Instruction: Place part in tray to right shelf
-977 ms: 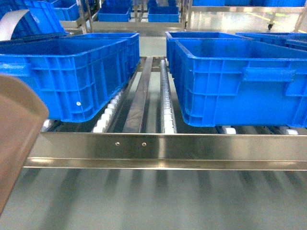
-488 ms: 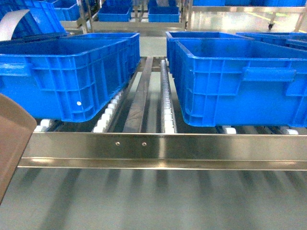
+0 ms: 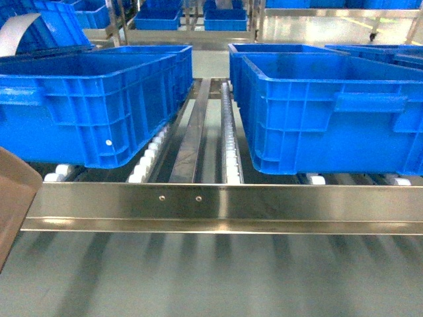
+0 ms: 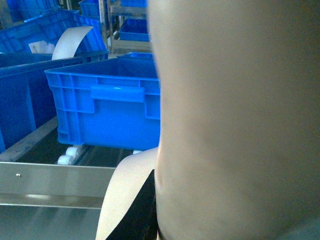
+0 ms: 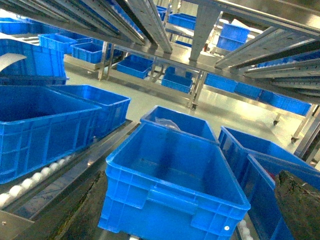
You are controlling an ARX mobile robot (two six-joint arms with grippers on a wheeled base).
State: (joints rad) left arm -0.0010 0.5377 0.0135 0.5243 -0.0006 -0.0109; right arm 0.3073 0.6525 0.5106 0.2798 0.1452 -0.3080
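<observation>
The pale beige tray (image 4: 235,125) fills the right half of the left wrist view, close to the camera; only its corner (image 3: 12,198) shows at the head view's lower left edge, hanging in the air in front of the shelf. The left gripper's jaws are hidden behind the tray, with just a black sliver showing below it. The right shelf's steel front rail (image 3: 225,205) with two screws crosses the head view, with white rollers (image 3: 228,148) behind it. My right gripper (image 5: 191,190) stands open, its dark fingers (image 5: 85,210) wide apart with nothing between them. The part is out of view.
Large blue crates sit on the roller lanes: one at the left (image 3: 92,105) and one at the right (image 3: 330,112), with more behind. The right wrist view looks down into an empty blue crate (image 5: 175,185). Steel rack levels (image 5: 150,25) run overhead.
In the head view the tray's corner has sunk down and to the left, showing much less than a second ago. The crates and shelf have not moved.
</observation>
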